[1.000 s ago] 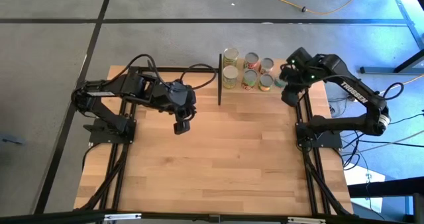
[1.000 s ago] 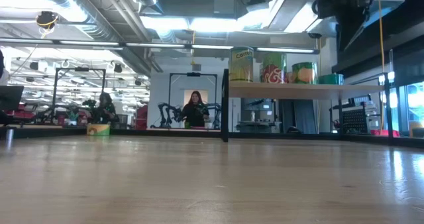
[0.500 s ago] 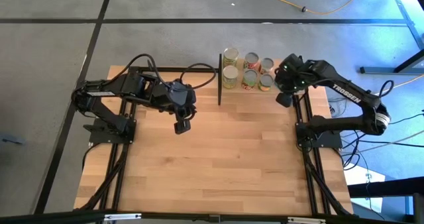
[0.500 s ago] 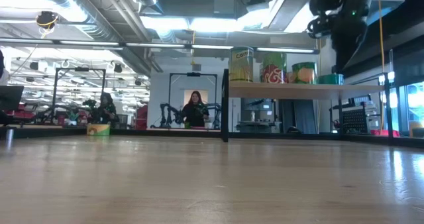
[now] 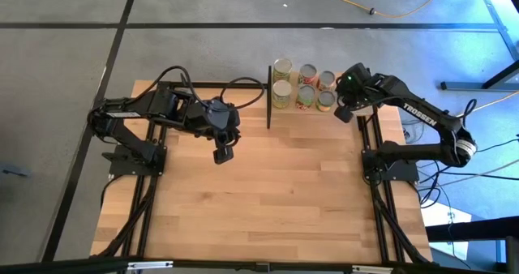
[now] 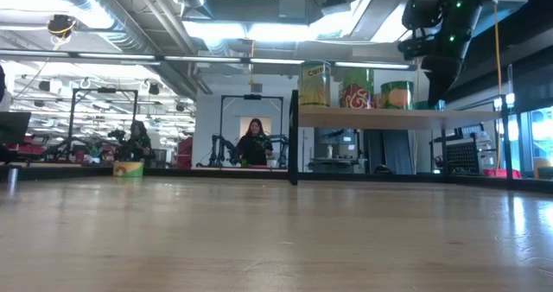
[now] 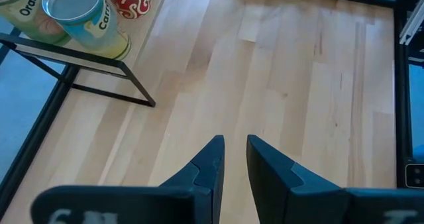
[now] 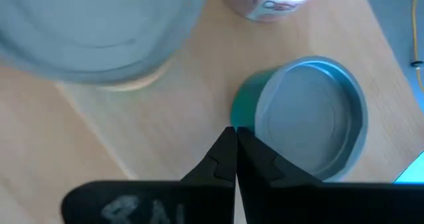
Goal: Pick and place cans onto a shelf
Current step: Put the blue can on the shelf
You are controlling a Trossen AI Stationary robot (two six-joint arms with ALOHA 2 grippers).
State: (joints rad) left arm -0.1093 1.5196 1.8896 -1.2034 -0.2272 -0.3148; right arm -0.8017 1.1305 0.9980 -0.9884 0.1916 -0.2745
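- high view: six cans (image 5: pixel 304 86) stand on the shelf (image 5: pixel 312 105) at the bench's (image 5: pixel 268 201) far edge; right gripper (image 5: pixel 344 112) hovers at the shelf's right end
- right wrist view only: right gripper's fingers pressed together, holding nothing, beside a teal can (image 8: pixel 306 118)
- left gripper (image 7: pixel 234 159) above mid-bench; fingers narrowly apart, empty
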